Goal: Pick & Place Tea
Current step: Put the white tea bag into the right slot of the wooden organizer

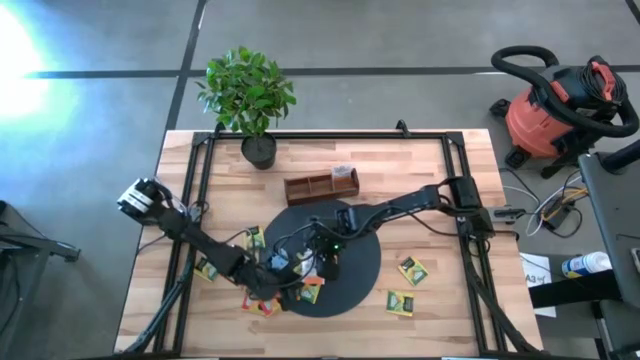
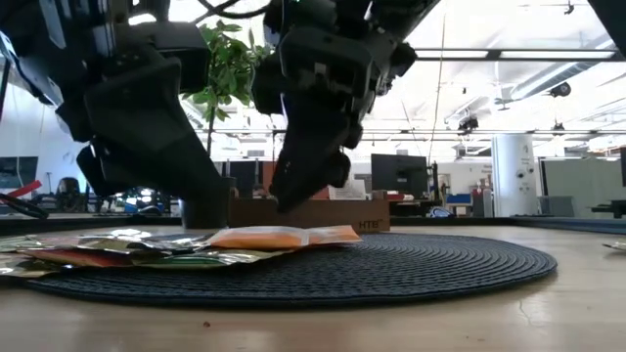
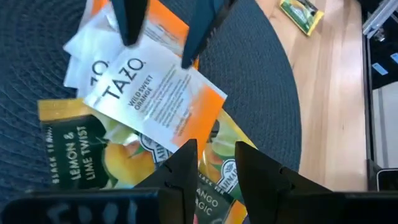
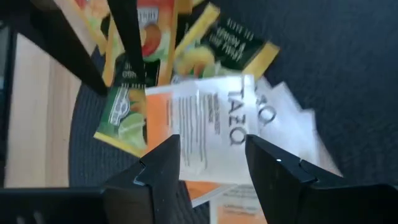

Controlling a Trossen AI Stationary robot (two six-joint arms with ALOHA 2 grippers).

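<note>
On the black mat's left edge, both grippers, left and right, hover open-jawed over the heaped tea sachets, crowding each other; wooden tray and plant behind, two loose sachets rightward.

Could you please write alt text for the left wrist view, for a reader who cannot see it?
A white and orange Tazo sachet lies on top of a pile of tea sachets on a black mat, between the open left claw and the right claw opposite. A yellow lemon sachet shows beneath, and a green sachet lies apart on the wooden table.
</note>
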